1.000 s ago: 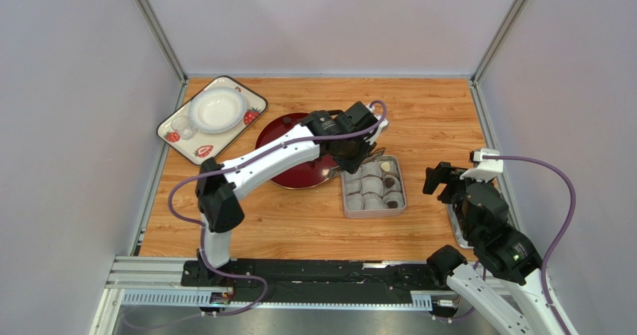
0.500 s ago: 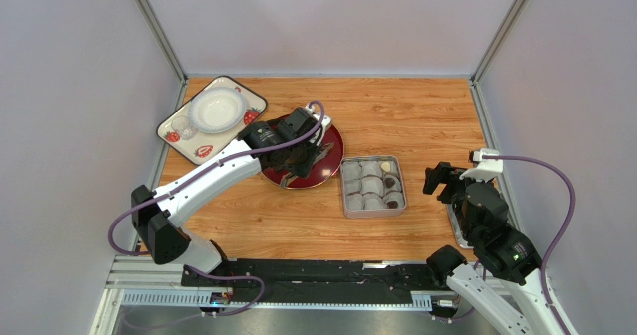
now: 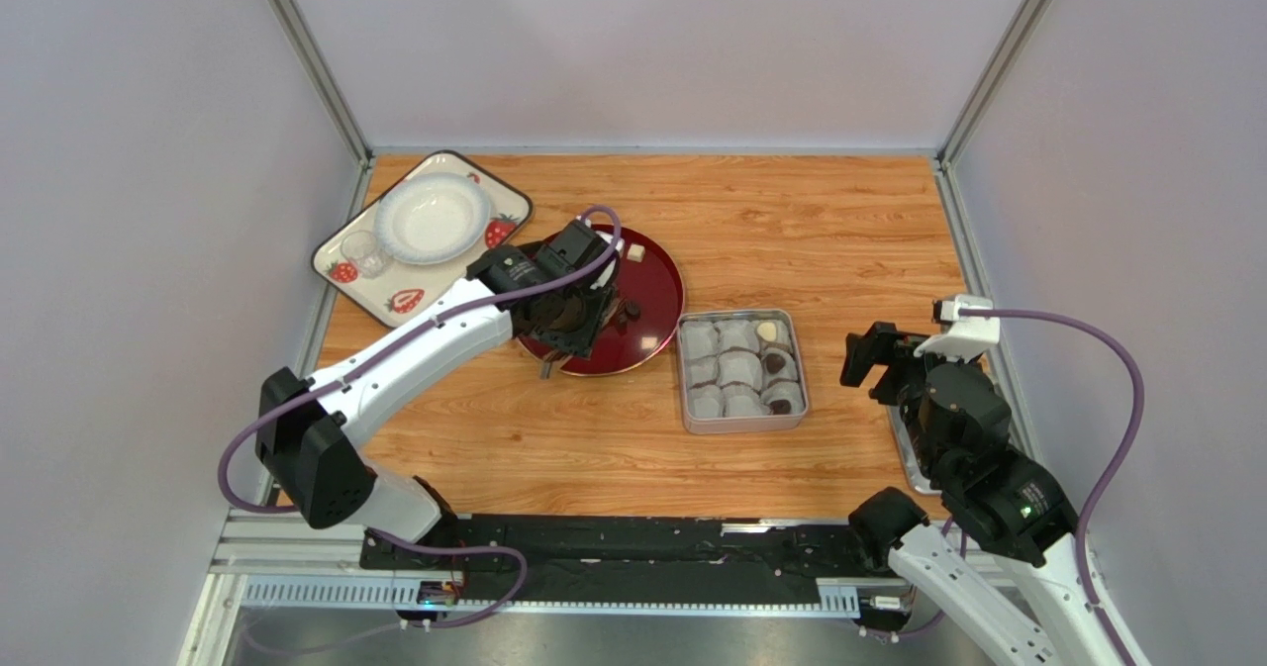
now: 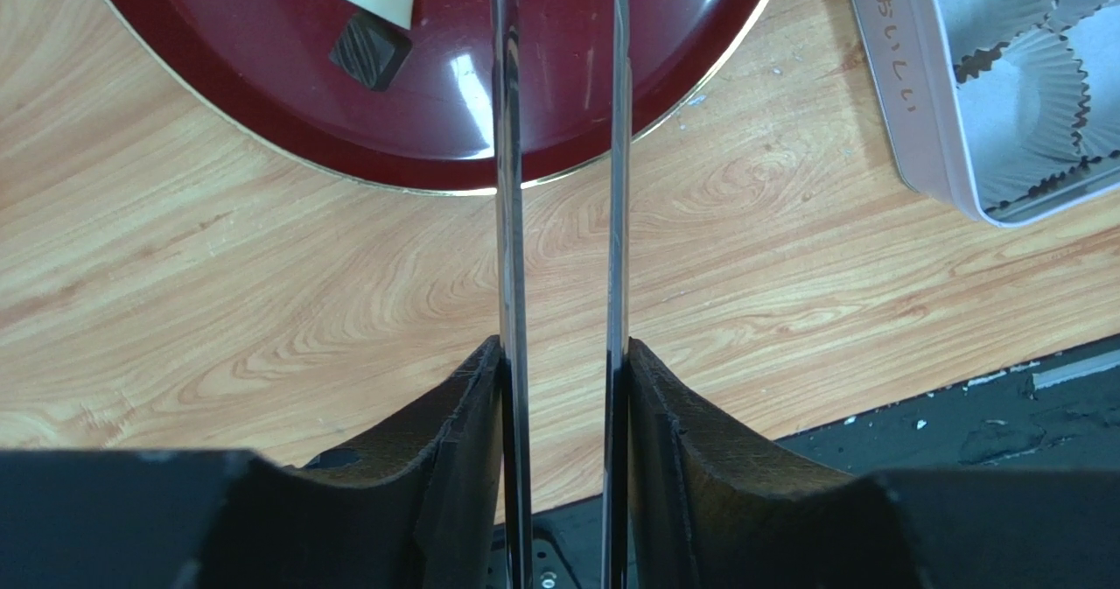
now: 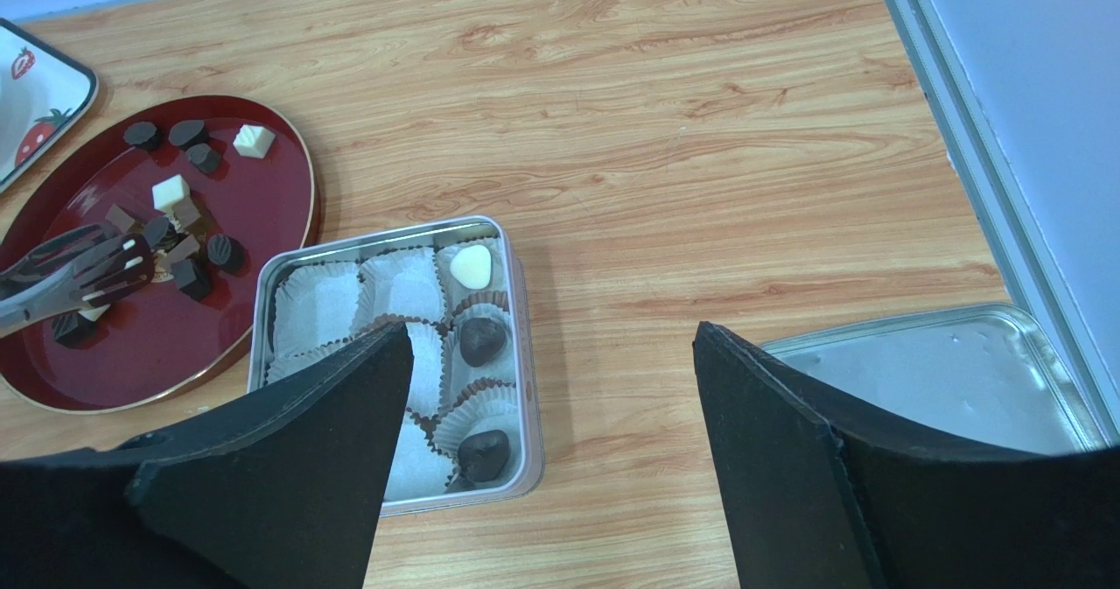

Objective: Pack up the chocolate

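Glossy red lacquer plate (image 4: 565, 103) mirrors the light around the left claw's (image 4: 559, 90) thin shiny metal tongs; matt wood-grain table (image 4: 263, 300) below them; right of it, brushed grey tin (image 4: 920, 130), pleated white paper cups (image 4: 1019, 84).

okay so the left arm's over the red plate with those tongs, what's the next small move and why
Probably lower the tongs onto one chocolate on the red plate and squeeze. Nothing shows between the tong blades, loose pieces still lie on the plate, and the tin has empty paper cups waiting.

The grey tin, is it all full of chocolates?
No. The grey tin holds three chocolates; its other paper cups that show are empty.
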Action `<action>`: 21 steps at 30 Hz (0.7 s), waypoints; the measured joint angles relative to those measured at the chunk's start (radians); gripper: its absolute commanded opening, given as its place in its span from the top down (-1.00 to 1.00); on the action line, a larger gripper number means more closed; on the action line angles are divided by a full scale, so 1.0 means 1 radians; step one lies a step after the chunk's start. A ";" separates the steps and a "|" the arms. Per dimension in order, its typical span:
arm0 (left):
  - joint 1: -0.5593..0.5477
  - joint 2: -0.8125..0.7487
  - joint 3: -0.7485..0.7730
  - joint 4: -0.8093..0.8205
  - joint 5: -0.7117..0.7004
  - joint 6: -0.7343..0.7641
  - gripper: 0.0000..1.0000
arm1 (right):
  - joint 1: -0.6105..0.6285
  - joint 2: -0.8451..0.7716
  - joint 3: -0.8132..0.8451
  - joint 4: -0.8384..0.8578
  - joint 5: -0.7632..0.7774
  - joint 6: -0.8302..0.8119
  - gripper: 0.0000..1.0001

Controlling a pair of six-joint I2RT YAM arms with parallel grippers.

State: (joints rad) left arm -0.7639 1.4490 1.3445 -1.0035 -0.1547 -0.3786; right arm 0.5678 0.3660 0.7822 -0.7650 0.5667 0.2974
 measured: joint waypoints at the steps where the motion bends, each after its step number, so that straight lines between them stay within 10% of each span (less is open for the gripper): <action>1: 0.000 0.012 0.001 0.000 0.000 -0.006 0.08 | 0.000 0.000 0.000 0.000 0.000 0.000 -0.65; 21: -0.022 0.167 0.057 0.001 0.001 -0.087 0.04 | 0.000 -0.014 0.000 0.000 -0.011 0.000 -0.65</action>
State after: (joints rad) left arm -0.7860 1.6161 1.4017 -1.0023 -0.1535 -0.4660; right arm 0.5678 0.3515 0.7822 -0.7650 0.5556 0.2970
